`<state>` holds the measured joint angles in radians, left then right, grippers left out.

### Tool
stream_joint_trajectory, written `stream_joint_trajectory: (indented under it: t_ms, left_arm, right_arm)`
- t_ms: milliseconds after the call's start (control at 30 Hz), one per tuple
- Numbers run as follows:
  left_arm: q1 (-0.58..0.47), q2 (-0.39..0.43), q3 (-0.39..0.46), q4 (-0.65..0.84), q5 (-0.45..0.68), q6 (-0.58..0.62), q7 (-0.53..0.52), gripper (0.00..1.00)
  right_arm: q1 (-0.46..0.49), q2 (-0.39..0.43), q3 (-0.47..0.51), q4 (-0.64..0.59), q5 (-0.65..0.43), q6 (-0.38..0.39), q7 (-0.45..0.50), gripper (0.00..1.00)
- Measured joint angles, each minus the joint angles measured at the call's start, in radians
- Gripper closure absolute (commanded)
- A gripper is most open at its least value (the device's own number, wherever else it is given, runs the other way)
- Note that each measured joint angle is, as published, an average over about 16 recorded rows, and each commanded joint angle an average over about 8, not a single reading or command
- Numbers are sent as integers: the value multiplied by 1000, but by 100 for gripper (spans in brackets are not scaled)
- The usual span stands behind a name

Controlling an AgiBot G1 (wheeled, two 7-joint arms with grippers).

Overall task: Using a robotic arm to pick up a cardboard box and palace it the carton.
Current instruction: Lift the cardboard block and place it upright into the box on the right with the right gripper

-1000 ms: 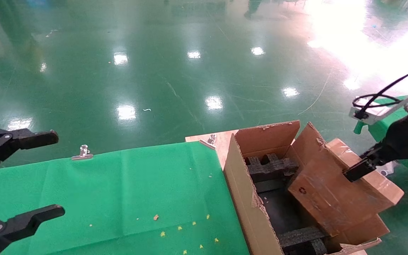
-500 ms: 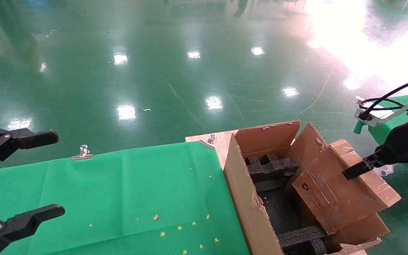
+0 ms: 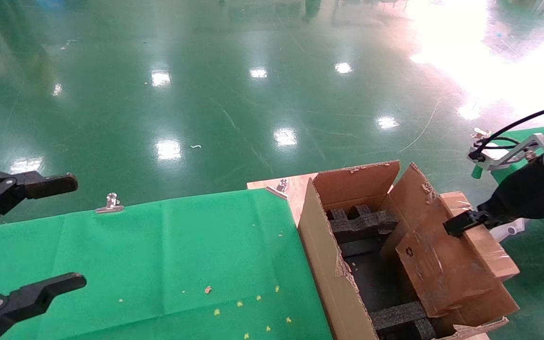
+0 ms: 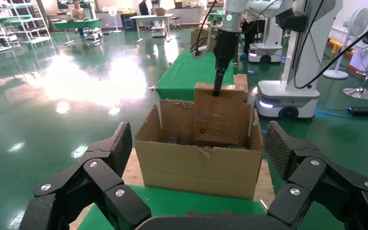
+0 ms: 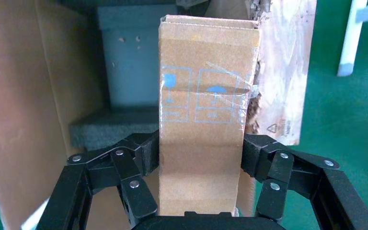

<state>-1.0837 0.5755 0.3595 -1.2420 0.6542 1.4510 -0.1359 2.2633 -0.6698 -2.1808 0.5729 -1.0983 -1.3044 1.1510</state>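
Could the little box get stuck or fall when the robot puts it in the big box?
It might. The cardboard box hangs tilted over the carton, partly past its far wall, so it could catch on the torn flap or the black foam blocks. The right gripper pinches only its narrow edge, so a bump could twist it loose.

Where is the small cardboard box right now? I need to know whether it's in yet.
On the robot's right, the cardboard box is gripped by the right gripper, tilted over the carton, its lower end inside.
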Motion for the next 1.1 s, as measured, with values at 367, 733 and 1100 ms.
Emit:
stream_joint_trajectory:
  t_ms: [367,733,1100]
  left_arm:
    - [0,0,0,0,0,0,0,0]
    - [0,0,0,0,0,0,0,0]
    - [0,0,0,0,0,0,0,0]
  right_arm:
    - [-69,-56,-2,-68,2,69,43,100]
    - [-89,-90,7,-128,1,110,-3,100]
    - [-100,-118,22,-175,12,146,-40,100]
